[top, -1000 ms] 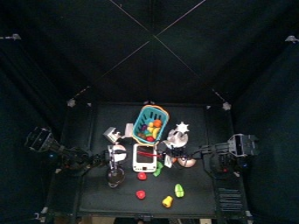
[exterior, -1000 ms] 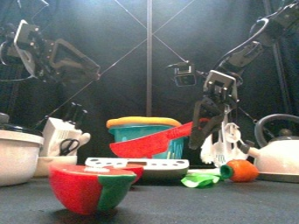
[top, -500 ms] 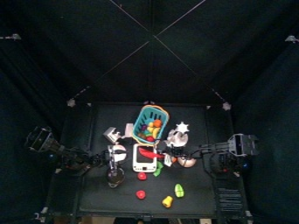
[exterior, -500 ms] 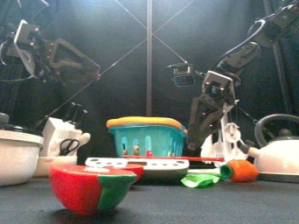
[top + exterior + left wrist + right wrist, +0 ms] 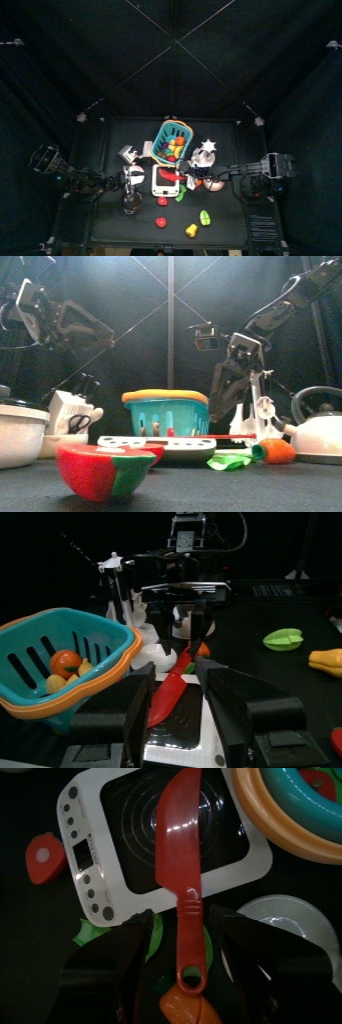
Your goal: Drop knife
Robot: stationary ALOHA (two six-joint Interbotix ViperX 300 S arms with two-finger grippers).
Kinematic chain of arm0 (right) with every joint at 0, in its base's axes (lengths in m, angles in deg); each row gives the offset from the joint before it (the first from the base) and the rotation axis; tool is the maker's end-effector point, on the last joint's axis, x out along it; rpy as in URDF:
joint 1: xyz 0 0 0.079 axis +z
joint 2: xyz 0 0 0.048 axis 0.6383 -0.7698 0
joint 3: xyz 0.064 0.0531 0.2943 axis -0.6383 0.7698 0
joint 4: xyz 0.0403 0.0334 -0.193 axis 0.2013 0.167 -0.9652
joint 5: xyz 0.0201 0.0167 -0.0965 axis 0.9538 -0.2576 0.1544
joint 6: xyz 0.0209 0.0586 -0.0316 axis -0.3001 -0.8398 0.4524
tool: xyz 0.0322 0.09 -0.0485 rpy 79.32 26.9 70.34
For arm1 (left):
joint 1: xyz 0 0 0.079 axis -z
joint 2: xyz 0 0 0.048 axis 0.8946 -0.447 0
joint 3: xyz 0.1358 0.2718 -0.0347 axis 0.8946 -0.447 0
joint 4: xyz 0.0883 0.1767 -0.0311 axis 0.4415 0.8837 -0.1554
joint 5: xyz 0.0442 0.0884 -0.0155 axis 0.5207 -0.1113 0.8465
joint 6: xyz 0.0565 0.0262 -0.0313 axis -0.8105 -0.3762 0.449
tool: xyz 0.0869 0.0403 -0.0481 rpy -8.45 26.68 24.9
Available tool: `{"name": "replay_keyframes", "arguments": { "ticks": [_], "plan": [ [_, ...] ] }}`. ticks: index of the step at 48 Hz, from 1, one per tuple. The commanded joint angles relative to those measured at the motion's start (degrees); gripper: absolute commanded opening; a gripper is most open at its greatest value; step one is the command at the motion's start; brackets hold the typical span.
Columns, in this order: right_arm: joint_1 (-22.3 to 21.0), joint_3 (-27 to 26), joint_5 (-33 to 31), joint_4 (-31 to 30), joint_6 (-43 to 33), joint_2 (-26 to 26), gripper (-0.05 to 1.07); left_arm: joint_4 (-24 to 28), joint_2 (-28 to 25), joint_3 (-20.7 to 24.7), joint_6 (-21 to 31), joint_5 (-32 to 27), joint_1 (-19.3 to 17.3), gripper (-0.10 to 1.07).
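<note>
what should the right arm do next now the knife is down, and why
Probably lift the right gripper straight up and away. The red knife lies flat across the white toy stove, the jaws stand open around its handle, and nothing is held, so the drop looks done.

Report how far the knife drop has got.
Done: the red knife lies flat across the white toy stove, beside the teal basket, with nothing gripping it. In hand: the right gripper hangs open above the knife's handle end. The left gripper is open too, holding nothing. Left: apparently only pulling the right arm clear.
</note>
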Motion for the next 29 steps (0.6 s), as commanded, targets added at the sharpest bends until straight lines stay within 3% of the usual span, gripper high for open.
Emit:
{"name": "replay_keyframes", "arguments": {
  "ticks": [1, 23, 29],
  "plan": [
    [0.0, -1.05, 0.09, -0.09, 0.0, 0.79, 0.84, 0.18, 0.18, 0.88, 0.0, 0.26, -0.09, 0.77],
    [1.05, -1.58, 0.35, -3.25, 0.35, 0.88, 0.84, 0.18, 0.18, 0.7, 0.09, 0.26, -0.18, 0.77],
    [3.78, -3.16, 1.41, -4.92, 0.88, 0.79, 0.84, 0.26, 0.18, 0.53, 0.0, 0.26, -0.09, 0.77]
  ]
}}
